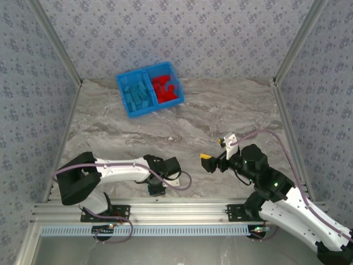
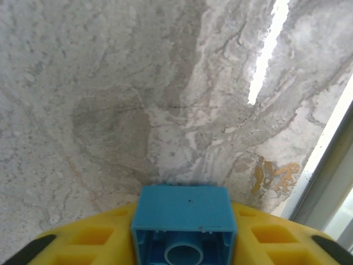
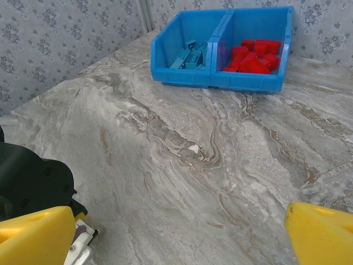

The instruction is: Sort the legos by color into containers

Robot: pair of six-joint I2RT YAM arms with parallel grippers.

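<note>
A light blue lego (image 2: 185,212) sits clamped between the yellow fingers of my left gripper (image 2: 185,234), hollow underside toward the camera, just above the marble table. From above, the left gripper (image 1: 156,189) hangs low near the table's front edge. My right gripper (image 3: 179,243) is spread wide open with bare marble between its fingers (image 3: 36,237); from above, the right gripper (image 1: 217,150) is right of centre. The blue bin (image 1: 126,105) stands at the back of the table, a little left of centre. Its left compartment holds light blue legos (image 1: 137,95), its right one red legos (image 1: 167,88).
In the right wrist view the bin (image 3: 242,81) stands far ahead, and the left arm's black wrist (image 3: 27,176) is close on the left. Patterned walls and aluminium posts (image 1: 289,52) enclose the table. A metal rail (image 1: 165,212) runs along the front edge.
</note>
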